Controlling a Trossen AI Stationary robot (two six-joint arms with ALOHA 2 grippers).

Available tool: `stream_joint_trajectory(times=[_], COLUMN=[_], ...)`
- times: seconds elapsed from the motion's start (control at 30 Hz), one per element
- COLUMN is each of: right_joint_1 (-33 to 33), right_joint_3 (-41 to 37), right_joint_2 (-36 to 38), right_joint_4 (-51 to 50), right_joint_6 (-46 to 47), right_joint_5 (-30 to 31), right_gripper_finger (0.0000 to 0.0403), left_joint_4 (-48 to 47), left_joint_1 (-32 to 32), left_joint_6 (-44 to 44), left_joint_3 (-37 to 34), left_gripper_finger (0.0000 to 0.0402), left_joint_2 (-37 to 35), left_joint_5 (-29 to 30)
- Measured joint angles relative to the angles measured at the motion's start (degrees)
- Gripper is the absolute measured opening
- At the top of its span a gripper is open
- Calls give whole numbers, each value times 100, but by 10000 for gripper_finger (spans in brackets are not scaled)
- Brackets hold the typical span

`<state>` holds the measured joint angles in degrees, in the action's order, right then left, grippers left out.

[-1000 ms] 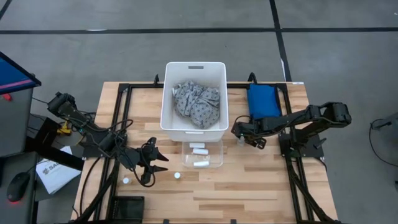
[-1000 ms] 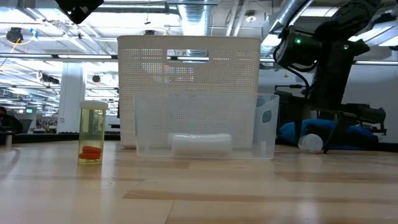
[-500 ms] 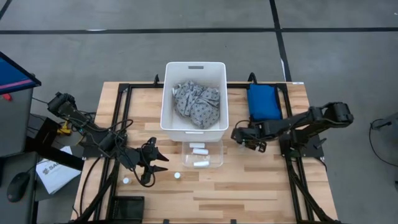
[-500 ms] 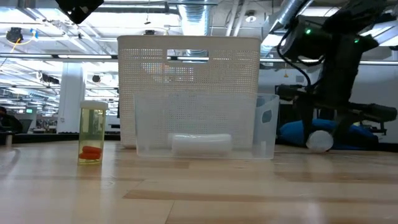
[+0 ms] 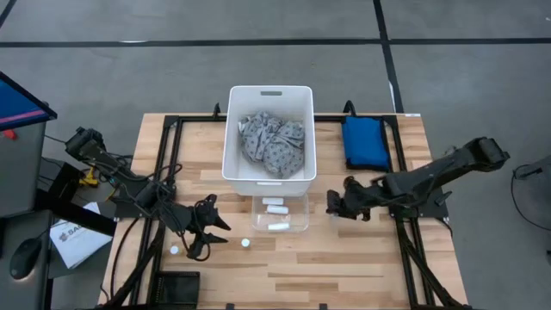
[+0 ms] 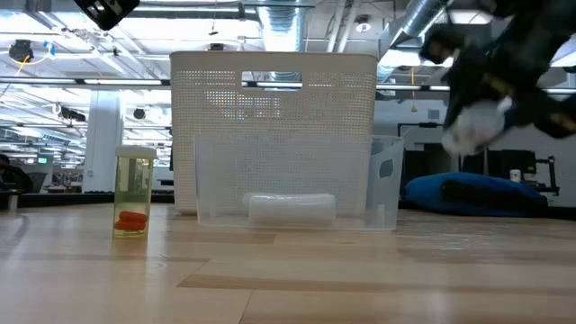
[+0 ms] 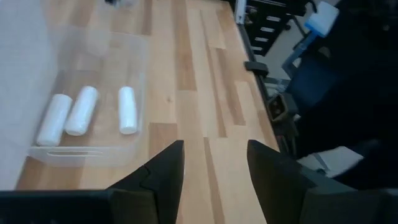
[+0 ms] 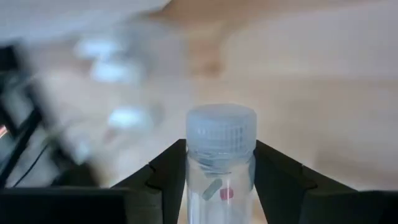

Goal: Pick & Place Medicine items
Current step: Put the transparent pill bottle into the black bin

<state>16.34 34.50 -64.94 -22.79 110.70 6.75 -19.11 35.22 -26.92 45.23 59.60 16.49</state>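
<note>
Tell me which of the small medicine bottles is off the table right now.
The white-capped bottle clamped in the right gripper, lifted just right of the clear tray. The other two bottles stand on the table near the left gripper.

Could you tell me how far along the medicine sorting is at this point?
Done: three white rolls lie in the clear tray. In hand: the right gripper holds a capped pill bottle, lifted above the table beside the tray. Left: two small white bottles on the table near the open left gripper.
</note>
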Motion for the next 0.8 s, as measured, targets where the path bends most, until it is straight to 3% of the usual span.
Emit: stream_joint_trajectory(times=[0.17,0.37,0.6,0.8], right_joint_1=[469,728,517,251], right_joint_3=[2,4,4,25], right_joint_2=[660,1051,848,469], right_joint_4=[583,1623,3158,4713], right_joint_6=[-409,-762,-1298,-1604], right_joint_5=[58,-66,-681,-1292], right_gripper_finger=[161,162,161,160], left_joint_4=[-12,-292,-860,-1414], left_joint_1=[-27,-508,-1420,-1959], left_joint_6=[6,392,1981,3920], left_joint_3=[0,410,1584,2632], left_gripper_finger=[167,167,167,167], left_joint_2=[-293,-401,225,984], left_joint_5=[-103,-751,-1638,-1837])
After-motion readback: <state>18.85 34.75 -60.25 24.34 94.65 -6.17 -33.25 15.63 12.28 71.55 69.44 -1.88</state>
